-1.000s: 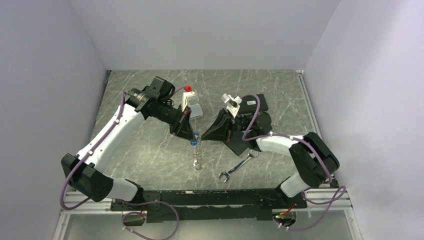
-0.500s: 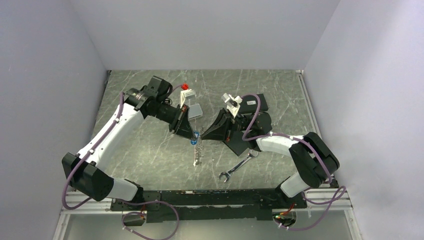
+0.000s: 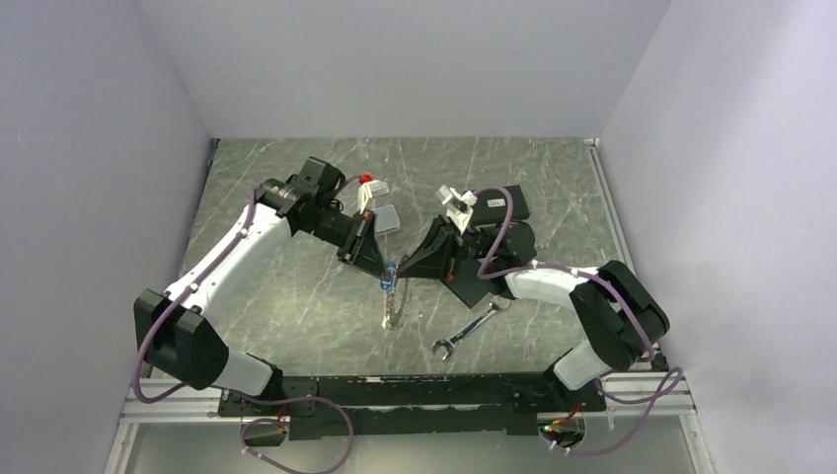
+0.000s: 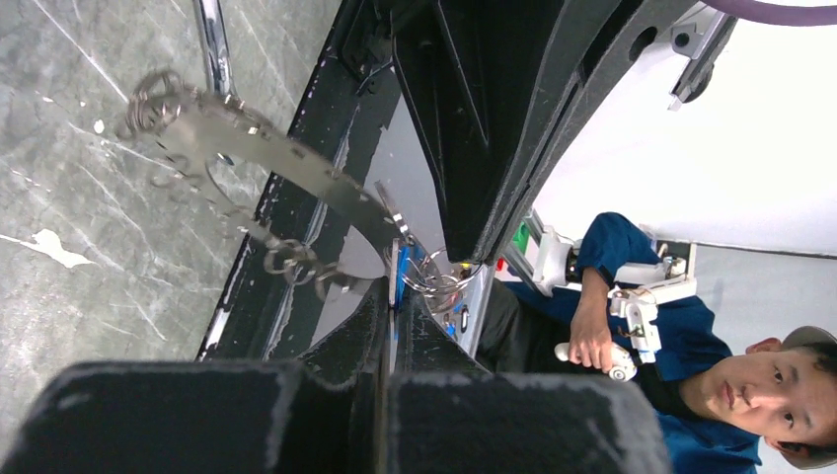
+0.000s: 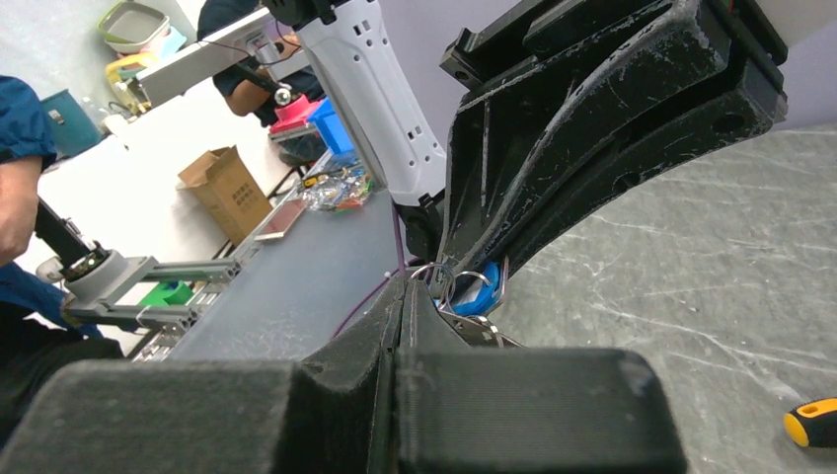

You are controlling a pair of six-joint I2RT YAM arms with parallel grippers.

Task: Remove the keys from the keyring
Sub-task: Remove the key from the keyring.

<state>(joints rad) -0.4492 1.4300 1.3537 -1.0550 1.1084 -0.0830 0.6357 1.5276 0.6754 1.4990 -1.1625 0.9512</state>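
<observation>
My two grippers meet tip to tip above the middle of the table. The left gripper (image 3: 383,269) (image 4: 398,296) is shut on the small blue piece (image 4: 397,274) (image 5: 481,294). The right gripper (image 3: 405,269) (image 5: 407,286) is shut on the thin wire loops of the keyring (image 5: 464,276) (image 4: 439,281). Below the tips the grey metal keys (image 3: 393,306) hang in a string well above the tabletop. In the left wrist view they show as a flat metal strip with small rings (image 4: 257,143).
A silver open-ended wrench (image 3: 472,328) lies on the marble table right of the hanging keys. A black flat rectangle (image 3: 498,205) lies behind the right arm. A yellow and black tool handle (image 5: 811,422) shows at the right wrist view's lower right edge.
The left arm has drawn its elbow in and turned its wrist a little. The hanging keys have shifted slightly. The right arm has not moved, and both grippers stay shut.
</observation>
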